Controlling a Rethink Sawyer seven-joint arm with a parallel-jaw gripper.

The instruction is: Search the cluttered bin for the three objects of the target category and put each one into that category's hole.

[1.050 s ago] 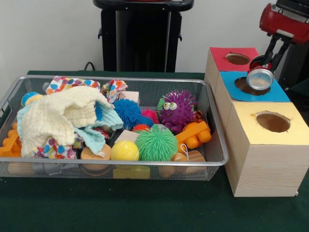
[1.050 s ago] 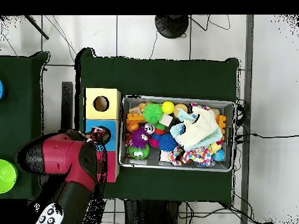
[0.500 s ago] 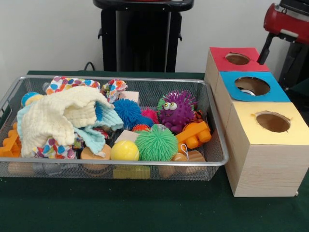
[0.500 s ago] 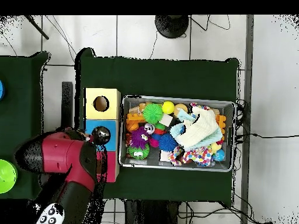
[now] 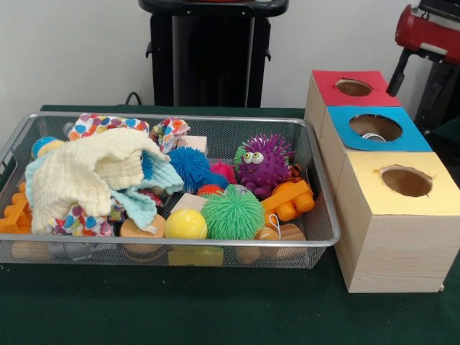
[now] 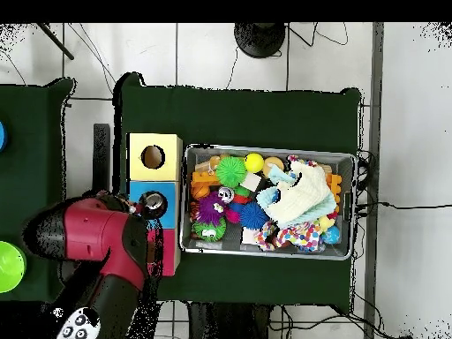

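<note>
Two cameras, one low at the table, one high above it.

From the front we look down at a slant and close across the green table (image 5: 215, 316) at the bin (image 5: 165, 248) and boxes (image 5: 388, 215), facing the wall. Overhead we look straight down from far up, taking in table (image 6: 238, 115), floor (image 6: 406, 132), bin (image 6: 269, 150), boxes (image 6: 153, 177) and arm (image 6: 97, 243). We see bin and boxes in both.
</note>
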